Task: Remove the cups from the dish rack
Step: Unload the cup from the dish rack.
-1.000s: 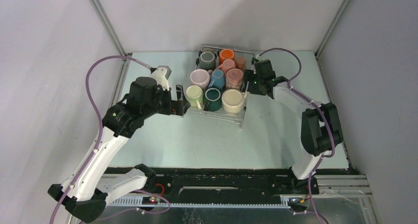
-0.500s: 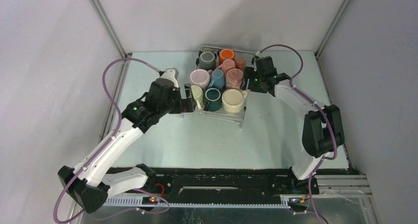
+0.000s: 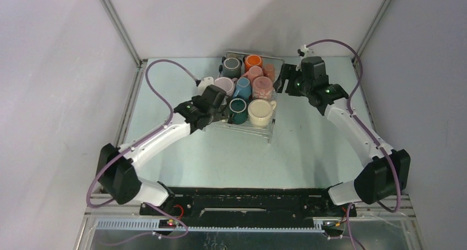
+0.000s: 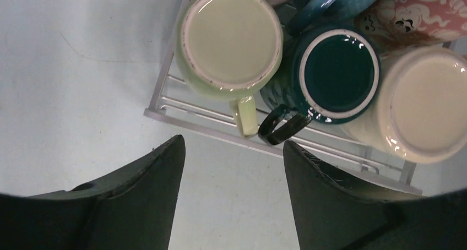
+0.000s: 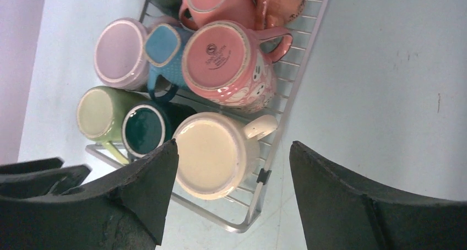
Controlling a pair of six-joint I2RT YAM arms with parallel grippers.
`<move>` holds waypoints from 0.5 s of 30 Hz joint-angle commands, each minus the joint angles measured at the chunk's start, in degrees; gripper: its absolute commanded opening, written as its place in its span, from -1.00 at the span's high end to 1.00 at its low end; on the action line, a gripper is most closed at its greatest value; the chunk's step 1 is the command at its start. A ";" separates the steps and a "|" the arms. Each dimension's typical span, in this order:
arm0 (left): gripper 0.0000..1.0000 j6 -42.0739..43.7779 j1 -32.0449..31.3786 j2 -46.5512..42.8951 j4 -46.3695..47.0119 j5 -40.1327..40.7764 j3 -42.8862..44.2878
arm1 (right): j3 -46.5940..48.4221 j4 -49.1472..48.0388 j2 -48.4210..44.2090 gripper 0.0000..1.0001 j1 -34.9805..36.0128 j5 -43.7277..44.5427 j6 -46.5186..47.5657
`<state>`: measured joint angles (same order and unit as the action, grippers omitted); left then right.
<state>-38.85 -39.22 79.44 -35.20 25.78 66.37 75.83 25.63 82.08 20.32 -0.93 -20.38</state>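
**At the far middle of the table, both grippers are hanging open beside the loaded rack**

In the upper middle of the top view, the flat dish rack (image 3: 248, 130) of thin silvery wires is sitting on the pale blue-green table (image 3: 220, 162), and small handled ceramic mugs are crowding it.

The left gripper (image 4: 232, 151) is hovering at the rack's lower left corner. Its black jaws are standing wide apart, with nothing between them and nothing touching them. At the top of the left wrist view, the glossy pale green mug (image 4: 231, 38) and the dark teal mug (image 4: 338, 68) with a white ring are sitting side by side. Their handles are pointing down towards the gap between the fingers.

The right gripper (image 5: 234, 148) is hanging at the right of the rack, its jaws also wide and gripping nothing. The right wrist view is looking between them at the round cream mug (image 5: 212, 156), which is sitting by the rack's edge wire.

Above the cream mug in that view, the pink mug with white swirls (image 5: 223, 57) is standing base up. Its base is carrying a round dark printed stamp, with lettering too small to read. The lilac mug (image 5: 118, 52) and the blue mug (image 5: 165, 49) are sitting to its left. In the top view, the orange mug (image 3: 253, 61) and the grey mug (image 3: 232, 67) are filling the rack's upper end.
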 commanded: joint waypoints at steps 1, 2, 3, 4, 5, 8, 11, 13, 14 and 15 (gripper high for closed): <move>-0.43 -3.80 -1.07 4.04 2.71 5.37 5.88 | 1.75 1.17 -3.50 -0.64 1.57 -0.56 1.73; -0.42 -4.12 -1.15 5.12 3.01 5.54 6.08 | 1.66 1.21 -4.02 -0.64 1.76 -0.63 1.75; -0.40 -4.39 -1.16 6.13 3.14 5.70 6.36 | 1.48 1.26 -4.66 -0.64 1.91 -0.84 1.81; -0.39 -4.58 -1.18 7.05 3.12 5.97 6.74 | 1.29 1.27 -5.10 -0.64 2.01 -0.99 1.83; -0.36 -4.78 -1.20 8.00 3.12 6.32 7.12 | 1.08 1.34 -5.54 -0.64 2.16 -1.07 1.91; -0.29 -5.82 -1.19 9.72 3.11 7.52 7.50 | 0.32 1.40 -6.89 -0.64 2.41 -1.49 2.07; -0.22 -6.47 -1.20 11.19 3.25 7.77 7.50 | -0.28 1.57 -7.68 -0.64 2.69 -1.61 2.26; -0.19 -7.33 -1.18 12.03 3.29 8.00 7.31 | -0.47 1.81 -8.05 -0.64 2.71 -1.70 2.40; -0.16 -7.76 -1.15 12.51 3.37 8.09 7.24 | -0.46 1.87 -8.22 -0.64 2.72 -1.71 2.50; -0.14 -8.29 -1.17 12.99 3.40 8.14 7.20 | -0.47 1.95 -8.44 -0.64 2.79 -1.71 2.61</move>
<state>-43.88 -40.03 91.11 -33.47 31.00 70.50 75.68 27.53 76.03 22.61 -2.07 -19.42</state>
